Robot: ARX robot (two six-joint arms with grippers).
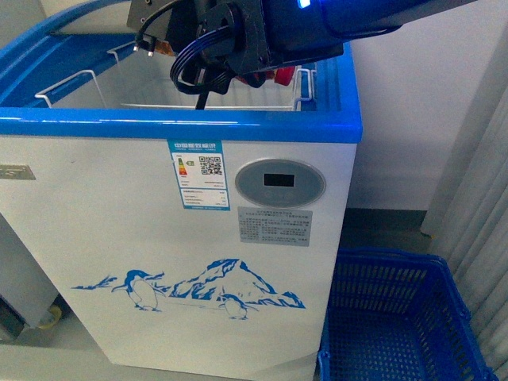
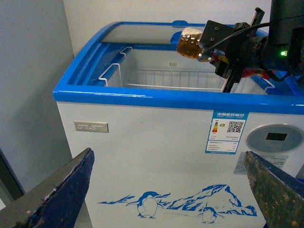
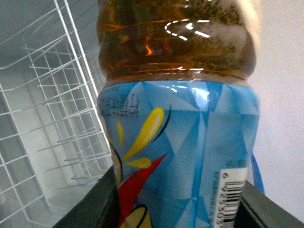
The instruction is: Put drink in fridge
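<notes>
**Bottle over the open chest**

White walls, blue-rimmed fridge (image 1: 182,198) up front. Right pincer (image 2: 216,45) clamped on the drink (image 3: 180,142) at its label, above the wire basket (image 2: 156,78). Looks heavy, slick, squeezable. Left pincer (image 2: 166,190) spread, empty.

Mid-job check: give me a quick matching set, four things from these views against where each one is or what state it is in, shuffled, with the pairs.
Things:
1. drink
2. left hand
3. blue basket
4. wire basket

Places or states:
A. on the floor beside the fridge
B. open, in front of the fridge, holding nothing
C. hanging inside the open top of the fridge
D. clamped in the right hand, above the fridge opening

Pairs: 1-D, 2-B, 3-A, 4-C
</notes>
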